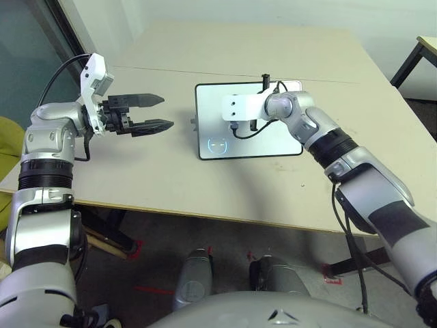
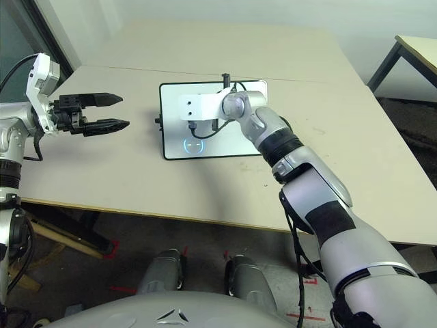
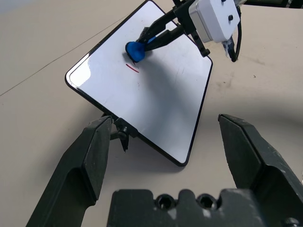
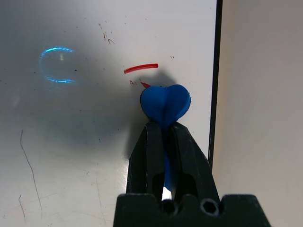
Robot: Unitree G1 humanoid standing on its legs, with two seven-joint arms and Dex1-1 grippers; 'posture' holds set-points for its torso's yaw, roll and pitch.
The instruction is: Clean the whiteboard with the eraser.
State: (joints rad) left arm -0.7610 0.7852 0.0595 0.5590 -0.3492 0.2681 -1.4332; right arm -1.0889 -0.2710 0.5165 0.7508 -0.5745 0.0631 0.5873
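Whiteboard (image 1: 273, 140) is propped up at centre of the head view, long axis running left-right, blue light reflected in its lower-left corner; glossy white, black frame. Right gripper (image 4: 163, 135) is over it, clenched on the eraser (image 4: 165, 105), a blue block squeezed so its tip bulges. Red stroke (image 4: 140, 68) sits just beyond that tip, up and slightly left in the right wrist frame, near the board's edge; faint dark scuffs elsewhere. Left gripper (image 1: 147, 113), released and empty, hangs left of the board, well apart. Right arm is the nearer.
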